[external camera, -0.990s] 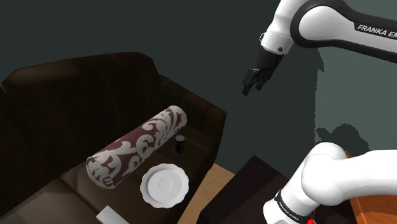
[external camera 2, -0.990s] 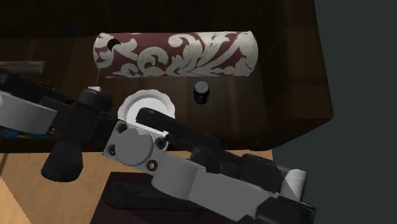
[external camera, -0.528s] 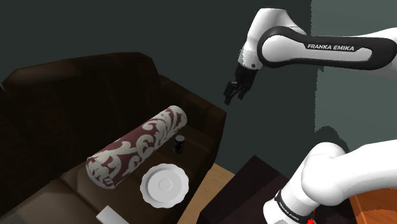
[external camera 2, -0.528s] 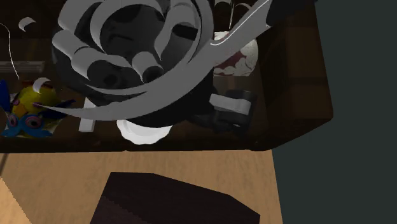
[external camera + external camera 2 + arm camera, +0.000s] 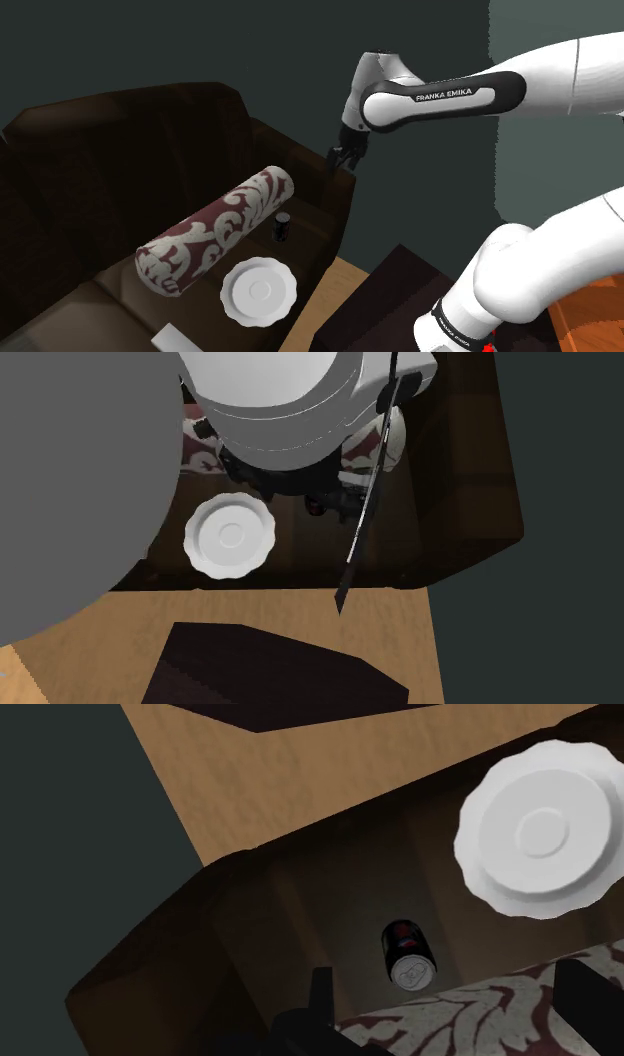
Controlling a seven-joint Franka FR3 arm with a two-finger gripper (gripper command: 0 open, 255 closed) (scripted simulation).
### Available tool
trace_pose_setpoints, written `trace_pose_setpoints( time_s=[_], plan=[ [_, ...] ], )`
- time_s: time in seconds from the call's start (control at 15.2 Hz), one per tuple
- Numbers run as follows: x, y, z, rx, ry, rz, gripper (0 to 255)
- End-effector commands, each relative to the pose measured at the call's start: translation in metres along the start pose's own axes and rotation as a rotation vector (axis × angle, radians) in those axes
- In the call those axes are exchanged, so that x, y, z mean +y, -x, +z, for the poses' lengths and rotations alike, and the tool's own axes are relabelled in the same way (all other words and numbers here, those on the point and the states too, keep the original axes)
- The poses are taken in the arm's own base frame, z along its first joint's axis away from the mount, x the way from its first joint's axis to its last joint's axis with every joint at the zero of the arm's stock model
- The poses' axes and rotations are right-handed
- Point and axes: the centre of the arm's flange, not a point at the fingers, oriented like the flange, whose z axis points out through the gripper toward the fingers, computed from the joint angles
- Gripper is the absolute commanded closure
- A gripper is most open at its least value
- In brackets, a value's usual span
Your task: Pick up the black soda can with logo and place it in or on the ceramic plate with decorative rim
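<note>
Since earlier, the claw (image 5: 345, 158), fingers spread and empty, has moved lower and leftward in the shoulder view. The arm (image 5: 450, 95) stretches nearly level toward the sofa (image 5: 120, 140), which bears the soda can (image 5: 284, 228) and plate (image 5: 259, 291).

white "franka emika" lettering on the dark forearm band (image 5: 447, 95) of the arm (image 5: 560, 65)

The soda can (image 5: 408, 954) is dark and smooth with a pale metallic lid, the plate (image 5: 540, 834) a smooth matt white, the bolster (image 5: 215, 232) patterned cloth, the sofa (image 5: 120, 150) dark and smooth-skinned, the floor (image 5: 230, 784) grained wood.
</note>
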Motion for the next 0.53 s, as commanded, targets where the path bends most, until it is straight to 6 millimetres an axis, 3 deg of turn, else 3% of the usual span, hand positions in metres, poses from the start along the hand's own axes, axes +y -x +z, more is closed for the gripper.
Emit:
trace_pose_setpoints(
  time_s=[0.0,0.46],
  plan=[
    [-0.005,-0.013,0.025,-0.005,0.0,-0.003,0],
    [-0.019,-0.064,0.103,-0.028,-0.001,-0.013,0]
  ],
)
